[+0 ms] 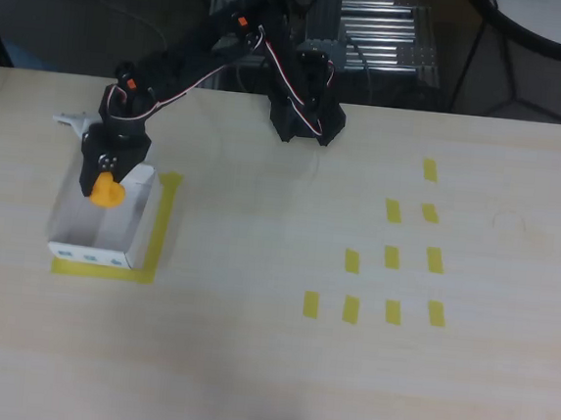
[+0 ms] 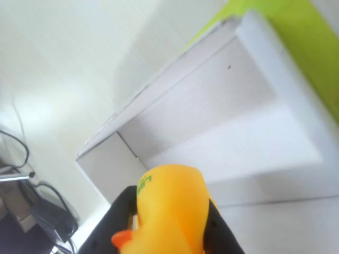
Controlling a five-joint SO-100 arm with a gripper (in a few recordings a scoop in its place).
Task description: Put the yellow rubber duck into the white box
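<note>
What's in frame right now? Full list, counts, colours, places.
duck: 1, orange-yellow, held in the gripper over the box's upper end, overhead view; large at the wrist view's bottom edge.
box: 1, white, open-top, table's left side, inside the tape outline.
tape outline: 1, yellow, on the table around the box; its right and lower sides show.
tape strips: 10, yellow, short, scattered in rows on the table's right half.
table: 1, light wood.
metal rack: 1, grey, behind the table, top centre.
arm: 1, black, reaching from its base at the table's back edge to the box.
gripper: 1, black, shut on the duck.
</note>
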